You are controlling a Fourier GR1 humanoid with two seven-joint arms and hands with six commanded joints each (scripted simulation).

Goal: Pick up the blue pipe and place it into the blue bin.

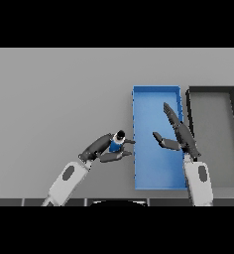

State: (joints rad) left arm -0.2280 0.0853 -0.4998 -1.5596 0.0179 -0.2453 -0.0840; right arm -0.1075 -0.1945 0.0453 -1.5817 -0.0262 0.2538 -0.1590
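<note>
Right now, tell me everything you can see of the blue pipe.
The pipe is a short blue cylinder with a dark end pointing up and away from the robot. It looks smooth and rigid. The left hand has its fingers curled round it, so only part of it shows. It sits just left of the bin, outside it, over the grey table. Whether it touches the table cannot be told.
</note>
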